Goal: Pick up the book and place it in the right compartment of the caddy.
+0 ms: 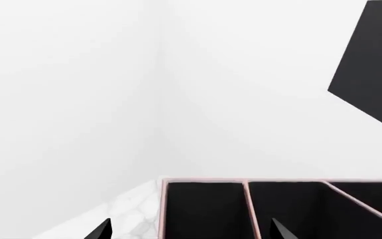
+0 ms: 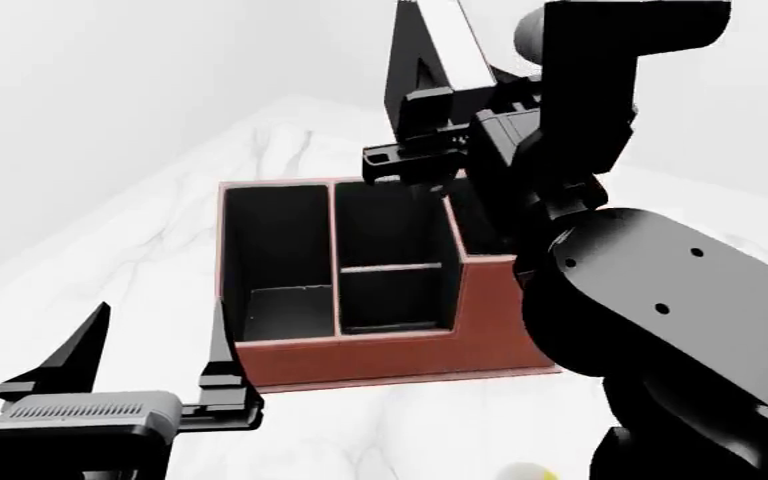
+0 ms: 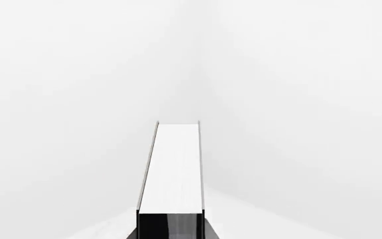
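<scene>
The red-brown caddy (image 2: 357,360) with black lining stands on the marble table; its sections also show in the left wrist view (image 1: 247,199). My right gripper (image 2: 427,150) is shut on the thin black book (image 2: 424,50) and holds it upright above the caddy's back right part. In the right wrist view the book's white page edges (image 3: 171,169) rise from between the jaws of the right gripper (image 3: 171,230). The right compartment is mostly hidden behind my right arm; only its tall front wall (image 2: 491,310) and a bit of its inside show. My left gripper (image 2: 151,375) is open and empty, low at the caddy's front left corner.
The white marble table (image 2: 131,250) stretches left of the caddy, with white walls behind. A bit of the white mug with yellow inside (image 2: 531,470) shows at the bottom edge, in front of the caddy. My right arm (image 2: 664,320) fills the right side.
</scene>
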Controlling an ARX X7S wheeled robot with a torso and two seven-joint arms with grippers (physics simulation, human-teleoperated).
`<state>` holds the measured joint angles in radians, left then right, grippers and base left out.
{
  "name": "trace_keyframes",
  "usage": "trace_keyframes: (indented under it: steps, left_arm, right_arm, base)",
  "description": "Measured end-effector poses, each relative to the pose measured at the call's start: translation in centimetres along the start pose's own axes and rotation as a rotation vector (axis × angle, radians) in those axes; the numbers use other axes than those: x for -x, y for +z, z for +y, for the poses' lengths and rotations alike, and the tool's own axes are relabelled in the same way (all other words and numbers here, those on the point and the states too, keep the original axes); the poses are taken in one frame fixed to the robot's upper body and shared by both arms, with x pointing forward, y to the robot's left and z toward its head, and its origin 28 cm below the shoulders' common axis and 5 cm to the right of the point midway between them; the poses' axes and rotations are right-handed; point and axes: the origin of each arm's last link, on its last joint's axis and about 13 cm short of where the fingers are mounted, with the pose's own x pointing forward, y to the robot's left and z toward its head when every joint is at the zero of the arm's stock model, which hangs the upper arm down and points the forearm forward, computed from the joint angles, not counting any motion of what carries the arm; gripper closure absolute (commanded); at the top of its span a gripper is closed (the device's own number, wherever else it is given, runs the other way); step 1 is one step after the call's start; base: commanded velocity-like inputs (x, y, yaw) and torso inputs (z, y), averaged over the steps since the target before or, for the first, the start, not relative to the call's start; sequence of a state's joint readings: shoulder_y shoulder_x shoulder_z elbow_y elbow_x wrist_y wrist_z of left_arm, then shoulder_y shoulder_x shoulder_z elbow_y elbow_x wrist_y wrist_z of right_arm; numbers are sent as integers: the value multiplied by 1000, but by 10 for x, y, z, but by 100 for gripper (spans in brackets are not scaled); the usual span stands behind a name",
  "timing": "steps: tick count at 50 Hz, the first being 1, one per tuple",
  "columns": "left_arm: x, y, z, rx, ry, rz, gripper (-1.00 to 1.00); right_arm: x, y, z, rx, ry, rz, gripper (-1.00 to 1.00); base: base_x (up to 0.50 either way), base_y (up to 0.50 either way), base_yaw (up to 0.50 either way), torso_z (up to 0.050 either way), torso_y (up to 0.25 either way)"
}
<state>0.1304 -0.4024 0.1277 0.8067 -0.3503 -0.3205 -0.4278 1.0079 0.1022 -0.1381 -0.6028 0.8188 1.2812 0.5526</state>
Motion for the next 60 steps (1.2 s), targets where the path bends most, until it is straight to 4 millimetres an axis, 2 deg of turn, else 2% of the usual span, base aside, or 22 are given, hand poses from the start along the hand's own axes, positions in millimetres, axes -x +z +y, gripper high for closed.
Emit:
trace_keyframes:
  steps: [8,16,41,60]
  left_arm:
    - [0,-1,0,0,-1,2,-100]
    - [0,-1,-1,1,-1,5,-100]
    - [0,-2,-1,-2,-1,12,-100]
    - [0,-2,-1,4,-4,19,-100]
  right_arm:
    - [-19,16,-15,13,-34,-1,100]
    - [-36,21,-32,17,-84,25,100]
    - [-70,15,-72,27,-146,199,100]
    - [-94,10,-92,-12,-158,329,100]
  base:
    - [0,0,0,0,1]
    - [0,0,0,0,1]
    - [0,0,0,1,1]
    - [0,0,0,0,2]
